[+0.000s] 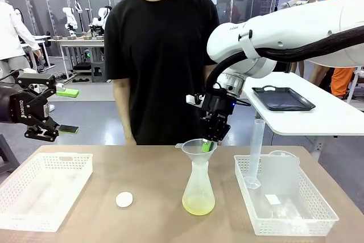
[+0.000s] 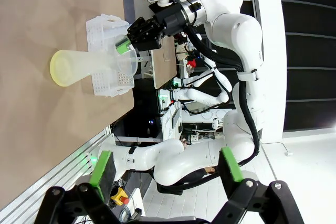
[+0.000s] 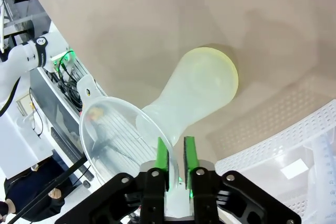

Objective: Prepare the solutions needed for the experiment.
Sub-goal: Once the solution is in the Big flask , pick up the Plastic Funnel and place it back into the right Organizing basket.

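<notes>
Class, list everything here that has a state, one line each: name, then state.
flask: upright, uncapped, funnel in its neck
solution: shallow layer in the flask
funnel: seated in flask, rim between right gripper's closing fingers
cap: off, lying on table
cylinder: standing in basket, leaning slightly
left gripper: open, holding nothing
right gripper: closing on funnel

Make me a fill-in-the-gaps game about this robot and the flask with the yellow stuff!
The right pincer is closing on the rim of the ____. The liquid inside the flask is pale ____. The small white cap lies on the ____. The left pincer is ____.
Missing words: funnel, yellow-green, table, open.
</notes>
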`<state>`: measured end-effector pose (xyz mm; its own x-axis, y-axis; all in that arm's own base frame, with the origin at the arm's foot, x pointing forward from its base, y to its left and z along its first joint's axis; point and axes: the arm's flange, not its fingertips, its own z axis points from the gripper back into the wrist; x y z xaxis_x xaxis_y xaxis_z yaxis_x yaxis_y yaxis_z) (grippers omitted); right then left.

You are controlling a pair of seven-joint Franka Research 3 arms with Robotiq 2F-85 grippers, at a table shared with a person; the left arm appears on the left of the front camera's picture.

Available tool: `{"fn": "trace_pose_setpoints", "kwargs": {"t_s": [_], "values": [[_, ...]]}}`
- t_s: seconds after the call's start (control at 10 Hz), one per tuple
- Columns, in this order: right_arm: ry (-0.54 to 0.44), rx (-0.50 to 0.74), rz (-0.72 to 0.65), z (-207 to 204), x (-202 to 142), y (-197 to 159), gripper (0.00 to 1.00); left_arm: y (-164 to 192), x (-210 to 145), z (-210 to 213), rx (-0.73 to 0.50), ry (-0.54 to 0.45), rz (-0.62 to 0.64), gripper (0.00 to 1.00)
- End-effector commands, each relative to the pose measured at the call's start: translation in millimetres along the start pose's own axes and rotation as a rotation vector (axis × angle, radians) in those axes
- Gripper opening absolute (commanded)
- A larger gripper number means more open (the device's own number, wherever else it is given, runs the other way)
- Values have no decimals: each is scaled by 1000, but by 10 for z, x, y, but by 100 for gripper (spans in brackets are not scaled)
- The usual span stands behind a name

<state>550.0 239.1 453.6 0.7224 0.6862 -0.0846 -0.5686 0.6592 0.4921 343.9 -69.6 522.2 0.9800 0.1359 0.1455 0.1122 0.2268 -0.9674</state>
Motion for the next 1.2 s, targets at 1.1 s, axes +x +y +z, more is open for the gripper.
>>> {"fn": "trace_pose_setpoints", "kwargs": {"t_s": [1.1], "values": [[8,-52,10,101,-24,279,0,-34,1,-22,-27,-4,2,100]]}}
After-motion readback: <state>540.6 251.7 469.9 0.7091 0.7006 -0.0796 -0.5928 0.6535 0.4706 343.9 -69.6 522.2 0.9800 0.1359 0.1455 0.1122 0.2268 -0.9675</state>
